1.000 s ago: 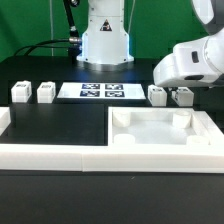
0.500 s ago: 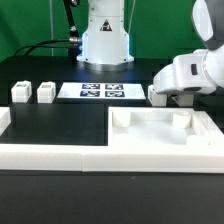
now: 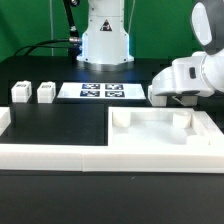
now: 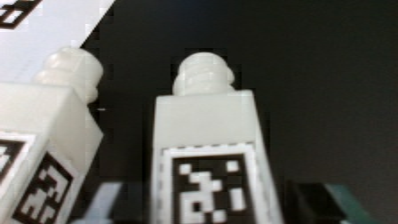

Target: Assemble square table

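**Exterior view.** The arm's white hand sits at the middle right of the frame. The gripper [image 3: 176, 98] is lowered just behind the far rim of the square table slab [image 3: 160, 138]. The slab lies flat in the lower right, raised rim upward. A neighbour leg [image 3: 157, 95] lies flat just beside the gripper, on the exterior view's left of it. Two more legs, the outer leg [image 3: 20, 93] and the inner leg [image 3: 46, 93], lie flat at the middle left, near each other but apart. The marker board [image 3: 100, 91] lies flat on the black table [image 3: 60, 125] between the inner leg and the neighbour leg. The border wall [image 3: 50, 155] runs along the lower part of the frame and adjoins the slab. The fingers are hidden here.

**Wrist view.** The framed leg [image 4: 210, 150], tag facing the camera and peg pointing away, lies flat between the two dark fingers [image 4: 118, 203]. The neighbour leg lies close beside it, not touching. The picture is blurred at the fingers. I cannot tell whether the jaws are pressing on the framed leg or merely straddling it.
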Robot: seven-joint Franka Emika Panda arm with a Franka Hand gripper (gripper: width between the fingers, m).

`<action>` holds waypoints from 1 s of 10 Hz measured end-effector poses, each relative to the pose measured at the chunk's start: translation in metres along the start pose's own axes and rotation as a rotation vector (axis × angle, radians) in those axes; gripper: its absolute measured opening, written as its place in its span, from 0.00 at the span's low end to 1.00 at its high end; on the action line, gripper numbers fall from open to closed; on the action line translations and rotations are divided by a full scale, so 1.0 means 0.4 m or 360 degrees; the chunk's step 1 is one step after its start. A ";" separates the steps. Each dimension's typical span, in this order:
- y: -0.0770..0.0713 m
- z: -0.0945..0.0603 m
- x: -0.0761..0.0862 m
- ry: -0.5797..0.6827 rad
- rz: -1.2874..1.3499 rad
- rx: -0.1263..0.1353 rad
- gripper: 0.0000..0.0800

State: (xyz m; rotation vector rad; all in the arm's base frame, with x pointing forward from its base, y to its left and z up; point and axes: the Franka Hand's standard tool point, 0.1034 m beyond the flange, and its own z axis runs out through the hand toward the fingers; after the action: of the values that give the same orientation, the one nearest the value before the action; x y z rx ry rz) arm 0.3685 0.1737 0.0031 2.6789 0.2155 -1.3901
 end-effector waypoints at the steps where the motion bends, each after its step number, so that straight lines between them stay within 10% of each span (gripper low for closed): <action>1: 0.000 0.000 0.000 0.0000 0.0000 0.0000 0.36; 7: 0.006 -0.016 -0.005 0.0015 -0.0003 0.0004 0.36; 10: 0.089 -0.169 -0.102 0.0184 -0.0142 -0.0029 0.36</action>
State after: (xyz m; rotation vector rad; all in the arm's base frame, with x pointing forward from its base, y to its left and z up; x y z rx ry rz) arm 0.4058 0.1471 0.0766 2.7682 0.3608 -1.2503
